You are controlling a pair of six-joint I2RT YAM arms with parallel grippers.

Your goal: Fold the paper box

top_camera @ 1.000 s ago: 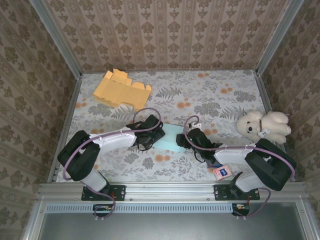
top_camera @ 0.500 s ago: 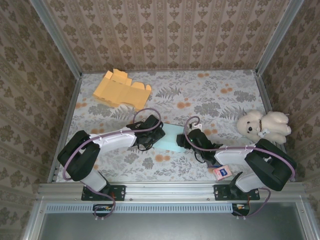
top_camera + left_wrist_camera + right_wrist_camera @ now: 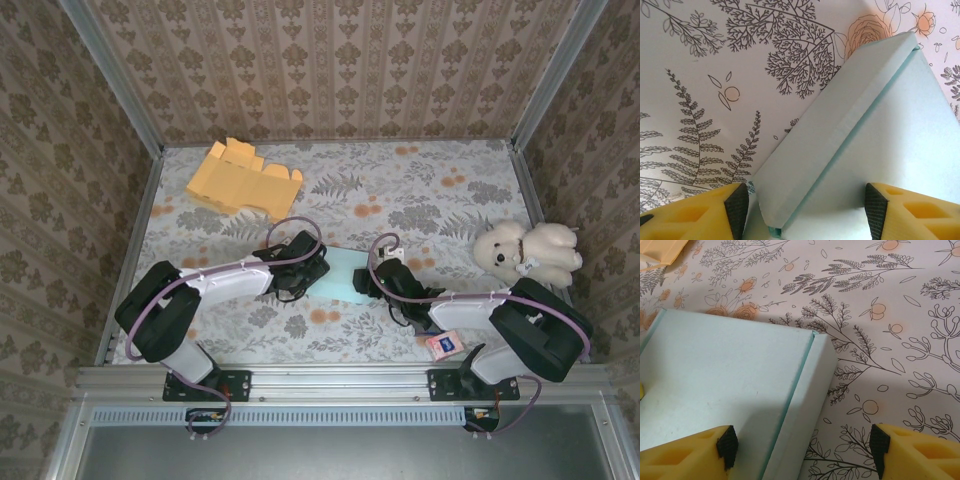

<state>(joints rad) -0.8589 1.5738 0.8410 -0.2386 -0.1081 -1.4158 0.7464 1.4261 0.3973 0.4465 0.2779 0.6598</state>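
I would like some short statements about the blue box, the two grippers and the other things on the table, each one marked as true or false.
1. The light blue box lies between the left gripper and the right gripper. True.
2. The orange cardboard sheet lies at the far left of the table, apart from the box. True.
3. The white plush toy sits on top of the box. False: it sits near the right edge of the table, apart from the box.
4. The left gripper is shut tight. False: its fingers stand apart, with a folded side wall of the box between them.
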